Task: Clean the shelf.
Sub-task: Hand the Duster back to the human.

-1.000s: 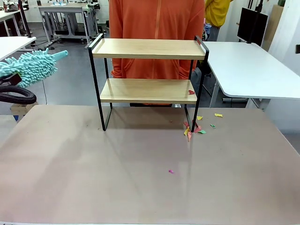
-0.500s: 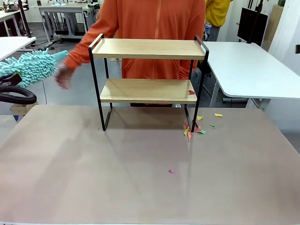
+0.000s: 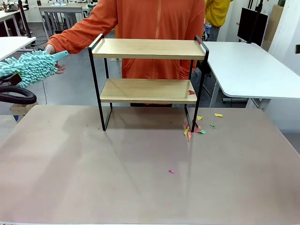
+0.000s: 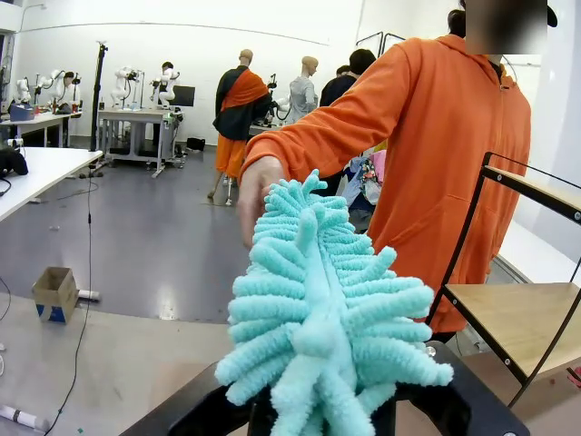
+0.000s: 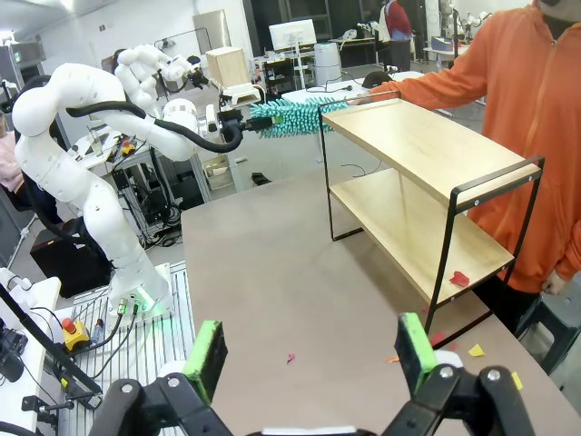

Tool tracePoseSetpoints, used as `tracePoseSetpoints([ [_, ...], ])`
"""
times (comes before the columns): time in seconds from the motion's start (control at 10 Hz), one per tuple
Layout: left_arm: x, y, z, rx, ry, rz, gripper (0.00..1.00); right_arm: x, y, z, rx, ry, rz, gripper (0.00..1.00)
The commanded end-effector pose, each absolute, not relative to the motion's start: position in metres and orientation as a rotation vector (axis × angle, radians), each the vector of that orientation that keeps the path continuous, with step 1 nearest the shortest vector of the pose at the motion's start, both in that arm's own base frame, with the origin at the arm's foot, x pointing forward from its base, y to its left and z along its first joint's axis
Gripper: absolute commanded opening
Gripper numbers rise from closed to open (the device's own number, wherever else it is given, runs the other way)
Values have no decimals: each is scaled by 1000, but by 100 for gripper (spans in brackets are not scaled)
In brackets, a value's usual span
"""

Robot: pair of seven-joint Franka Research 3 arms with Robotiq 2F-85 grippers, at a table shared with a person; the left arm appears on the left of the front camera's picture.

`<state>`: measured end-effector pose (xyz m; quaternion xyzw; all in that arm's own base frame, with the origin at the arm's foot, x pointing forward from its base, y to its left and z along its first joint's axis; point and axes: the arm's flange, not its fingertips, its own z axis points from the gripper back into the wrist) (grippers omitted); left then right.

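Note:
The shelf [image 3: 148, 48] stands at the table's far middle, two light boards in a black frame, in front of a person in orange. A red paper scrap [image 3: 191, 92] lies on its lower board at the right end. My left gripper [image 3: 9, 78] is at the far left, shut on a fluffy teal duster [image 3: 28, 67] that points toward the shelf. The person's hand [image 3: 53, 51] touches the duster's tip [image 4: 300, 204]. In the right wrist view my right gripper [image 5: 311, 354] hangs open above the table, well short of the shelf [image 5: 418, 145], its green pads [image 5: 207, 359] wide apart.
Several coloured paper scraps [image 3: 193, 127] lie on the table by the shelf's right foot, and one pink scrap [image 3: 171, 171] sits nearer the middle. A white table [image 3: 253, 65] stands at the back right. A black cable [image 3: 18, 96] loops at the left edge.
The person's arm has swung out from the body to the left and the hand now touches the duster's tip. Duster, shelf and scraps have not moved.

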<state>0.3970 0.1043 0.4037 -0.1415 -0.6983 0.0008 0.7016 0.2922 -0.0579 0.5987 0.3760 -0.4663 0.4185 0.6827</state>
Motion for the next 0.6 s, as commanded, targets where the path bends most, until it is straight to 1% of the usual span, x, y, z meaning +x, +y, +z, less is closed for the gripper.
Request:
tracePoseSetpoints([
  [0.0,394,104,408,-322,-1566,7,17,294,-58,600,846,-1080,954,100],
  [0.3,394,104,408,-322,-1566,7,17,294,-58,600,846,-1080,954,100],
  [0.4,397,104,405,-315,-1558,1,69,294,-58,600,846,-1080,954,100],
  [0.5,391,102,412,-327,-1528,-12,74,294,-58,600,846,-1080,954,100],
])
